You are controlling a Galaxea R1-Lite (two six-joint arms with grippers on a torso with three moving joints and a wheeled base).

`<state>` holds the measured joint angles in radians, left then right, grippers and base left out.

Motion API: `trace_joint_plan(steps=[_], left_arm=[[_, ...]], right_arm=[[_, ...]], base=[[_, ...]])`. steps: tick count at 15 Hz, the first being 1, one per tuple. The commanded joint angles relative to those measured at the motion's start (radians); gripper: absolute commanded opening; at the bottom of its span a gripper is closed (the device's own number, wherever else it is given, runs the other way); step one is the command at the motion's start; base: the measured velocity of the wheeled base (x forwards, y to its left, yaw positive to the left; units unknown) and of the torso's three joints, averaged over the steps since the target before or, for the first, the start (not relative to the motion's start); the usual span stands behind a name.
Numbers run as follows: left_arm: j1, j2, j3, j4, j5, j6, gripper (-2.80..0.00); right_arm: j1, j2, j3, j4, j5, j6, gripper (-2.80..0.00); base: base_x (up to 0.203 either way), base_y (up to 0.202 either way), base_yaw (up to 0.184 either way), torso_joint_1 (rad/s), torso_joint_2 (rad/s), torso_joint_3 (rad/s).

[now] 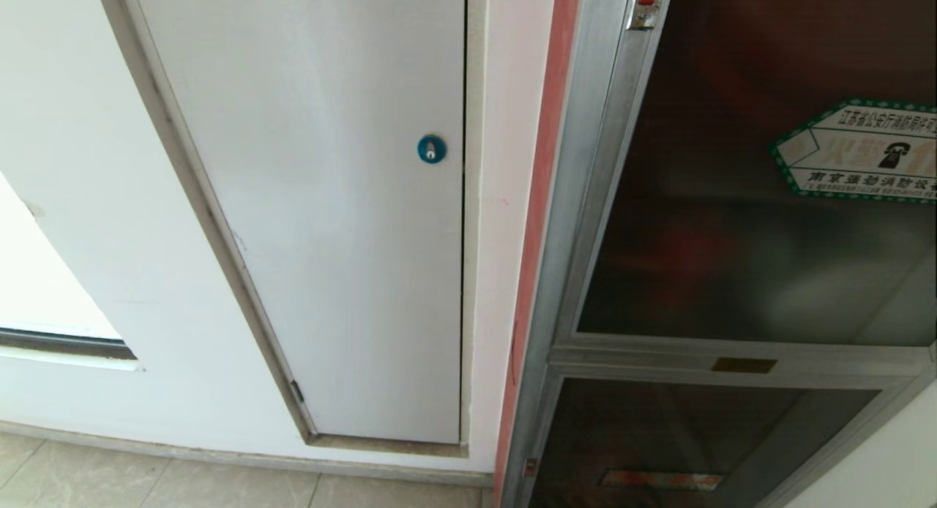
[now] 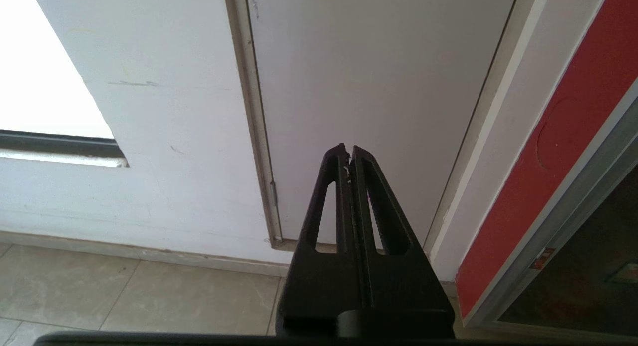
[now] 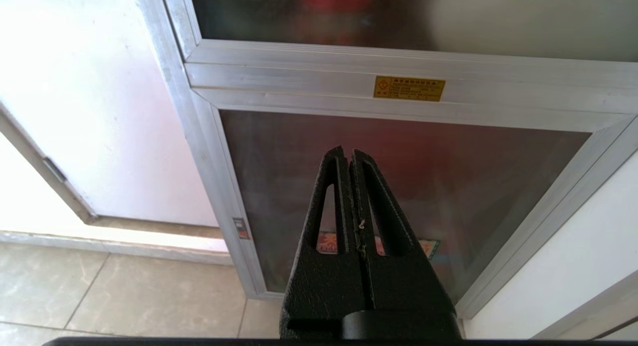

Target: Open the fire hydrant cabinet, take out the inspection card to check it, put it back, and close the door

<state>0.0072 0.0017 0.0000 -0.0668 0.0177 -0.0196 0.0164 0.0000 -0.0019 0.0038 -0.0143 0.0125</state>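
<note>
Floor tiles (image 2: 124, 291) lie nearest, pale and bare, running up to the foot of the wall. Neither arm shows in the head view; each wrist view shows only its own claw. The left gripper (image 2: 348, 149) has its fingers pressed together, holding nothing, pointed at the lower part of the white panel door (image 1: 322, 222), apart from it. The right gripper (image 3: 348, 151) is likewise pressed together and empty, aimed at the lower glass panel (image 3: 448, 186) without touching it. Behind that tinted glass a strip of coloured label shows, half hidden by the claw and too dim to read. Farther off, the fire hydrant cabinet (image 1: 578, 222) stands to the right of the white panel door with its blue lock (image 1: 431, 148), a red edging (image 1: 538, 200) between them. Its door (image 1: 732, 222) is closed, cut off at the top and right of the head view, as is the green-bordered sticker (image 1: 856, 153). Only vague red and pale shapes show through the dark glass, and the inspection card cannot be made out.
</note>
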Motion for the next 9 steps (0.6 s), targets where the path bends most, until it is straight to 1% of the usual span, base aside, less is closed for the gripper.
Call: trace_joint_plan(steps=[1, 2, 3, 9], left_arm=[[0.000, 0.000, 0.020, -0.001, 0.001, -0.002, -2.80], [0.000, 0.000, 0.020, -0.001, 0.001, 0.000, -2.80], [0.000, 0.000, 0.020, -0.001, 0.001, -0.001, -2.80], [0.000, 0.001, 0.020, -0.001, 0.001, 0.000, -2.80]], right_arm=[[0.000, 0.002, 0.000, -0.001, -0.003, 0.010, -2.80], [0.000, 0.002, 0.000, -0.001, -0.009, 0.044, -2.80], [0.000, 0.002, -0.001, -0.001, -0.012, 0.049, -2.80], [0.000, 0.002, 0.000, -0.001, -0.013, 0.049, -2.80]], base=[[0.000, 0.000, 0.000, 0.000, 0.00, 0.000], [0.000, 0.000, 0.000, 0.000, 0.00, 0.000], [0.000, 0.000, 0.000, 0.000, 0.00, 0.000], [0.000, 0.000, 0.000, 0.000, 0.00, 0.000]])
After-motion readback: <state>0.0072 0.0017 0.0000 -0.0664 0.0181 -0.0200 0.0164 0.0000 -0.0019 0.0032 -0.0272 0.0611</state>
